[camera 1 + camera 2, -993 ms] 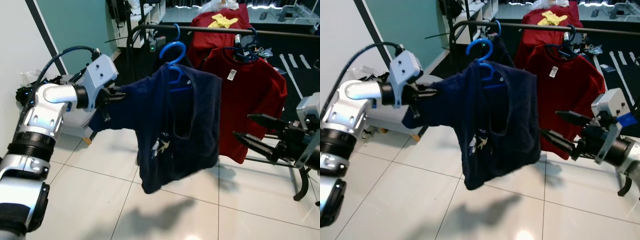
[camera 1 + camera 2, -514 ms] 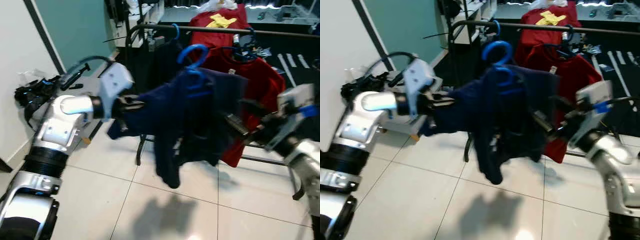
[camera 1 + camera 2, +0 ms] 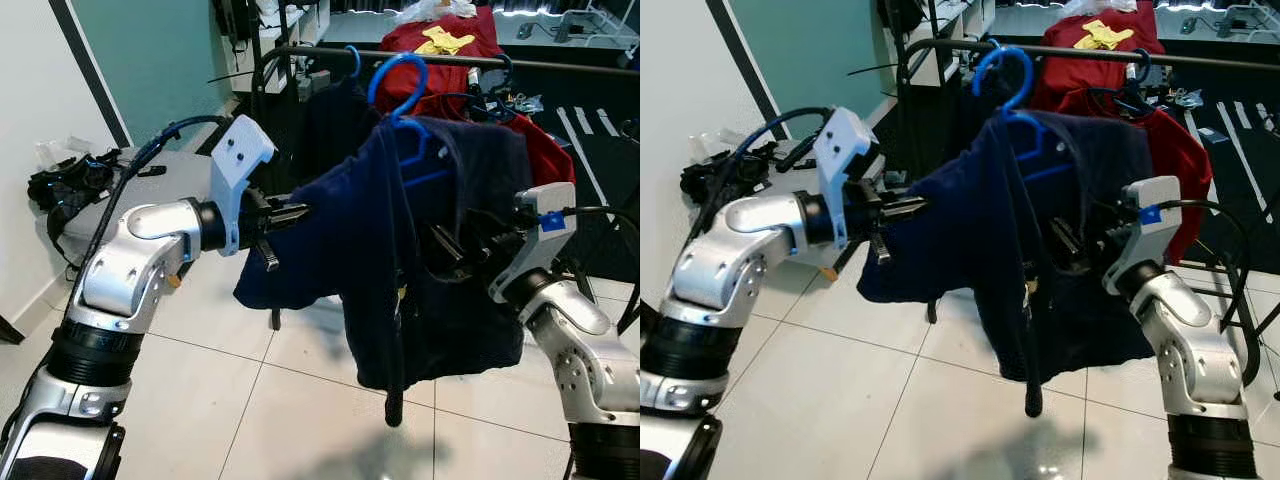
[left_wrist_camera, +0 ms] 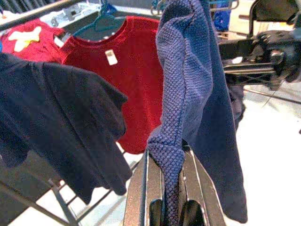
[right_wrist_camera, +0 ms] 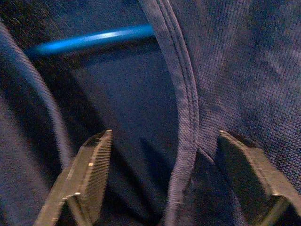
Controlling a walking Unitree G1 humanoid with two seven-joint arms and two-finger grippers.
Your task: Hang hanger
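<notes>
The navy blue knit garment (image 3: 400, 260) hangs on a bright blue plastic hanger (image 3: 398, 95), held up in the air in front of the black metal clothes rail (image 3: 440, 60), with the hanger's hook raised to about rail height but not yet over the bar, judging from the head views. The left gripper (image 3: 285, 215) reaches in from the robot's left and pinches one sleeve; the left wrist view shows its jaws closed narrow on a fold of the navy knit, which keeps that side of the garment spread out sideways rather than drooping. The right gripper (image 3: 1065, 243) pushes into the cloth from the other side; in the right wrist view its black fingers (image 5: 87, 174) stand wide apart with the garment's seam and the hanger's blue bar between them, gripping nothing that can be seen, as it reaches into the neck opening toward the hanger. A red t-shirt (image 4: 129, 75) and a dark navy t-shirt (image 4: 61, 117) already hang on the rail, leaving a gap between them where the hook would likely go. The white tiled floor (image 3: 250, 410) lies beneath.
</notes>
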